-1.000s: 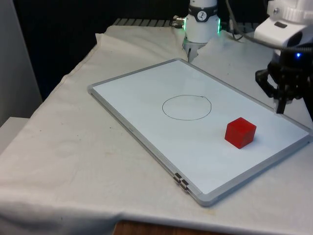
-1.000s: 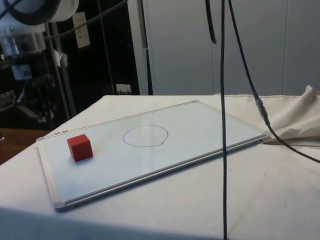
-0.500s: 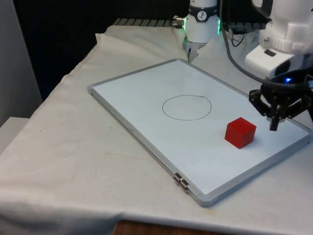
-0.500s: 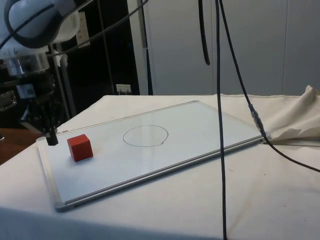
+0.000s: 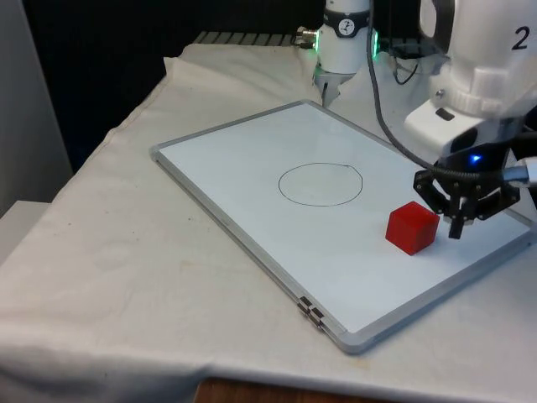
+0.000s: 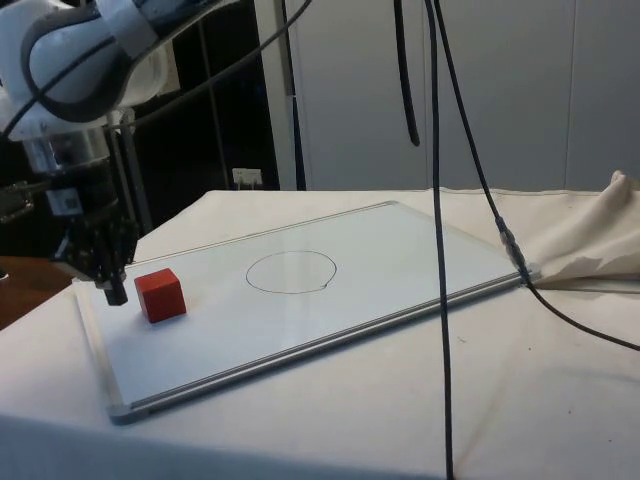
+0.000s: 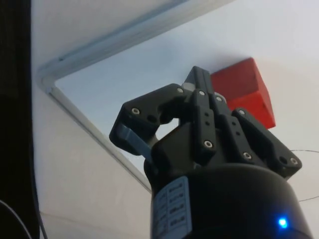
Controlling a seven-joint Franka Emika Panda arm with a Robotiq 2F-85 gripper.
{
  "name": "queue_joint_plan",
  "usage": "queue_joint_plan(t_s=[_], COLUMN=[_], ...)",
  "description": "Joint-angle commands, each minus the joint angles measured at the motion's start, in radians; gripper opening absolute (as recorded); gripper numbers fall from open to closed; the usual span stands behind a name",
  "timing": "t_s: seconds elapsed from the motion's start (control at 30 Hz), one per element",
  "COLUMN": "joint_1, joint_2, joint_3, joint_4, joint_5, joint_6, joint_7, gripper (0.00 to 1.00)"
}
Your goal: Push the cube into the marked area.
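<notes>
A red cube point(image 5: 413, 227) point(image 6: 160, 294) point(image 7: 244, 94) rests on the whiteboard point(image 5: 252, 180), towards the front view's right of a hand-drawn circle point(image 5: 320, 184) point(image 6: 291, 271). My black gripper point(image 5: 457, 228) point(image 6: 116, 293) point(image 7: 198, 77) hangs just above the board, right beside the cube on the side away from the circle. Its fingers are shut together with nothing between them. A small gap still separates the fingertips from the cube.
The whiteboard has a grey frame point(image 5: 243, 243) and lies slanted on the white cloth point(image 5: 117, 252). A black cable point(image 6: 438, 250) hangs down in the side view, and another runs off the board's far corner point(image 6: 520, 260).
The gripper has come down and moved towards the front view's left, from off the board's edge to close beside the cube. The cube has not moved.
</notes>
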State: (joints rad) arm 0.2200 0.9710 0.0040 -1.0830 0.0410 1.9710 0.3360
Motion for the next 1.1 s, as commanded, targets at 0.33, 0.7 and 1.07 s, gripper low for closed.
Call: queue_joint_plan(t_s=[0.33, 0.7, 1.07], joint_1=[-0.011, -0.002, 0.012], joint_2=[0.006, 0.0, 0.0], joint_3=[-0.02, -0.056, -0.065], joint_4=[-0.005, -0.01, -0.016], joint_5=[0.001, -0.048, -0.094], joint_6=[0.003, -0.057, -0.109], joint_7=[0.026, 0.038, 0.059], gripper=[0.0, 0.0, 0.0])
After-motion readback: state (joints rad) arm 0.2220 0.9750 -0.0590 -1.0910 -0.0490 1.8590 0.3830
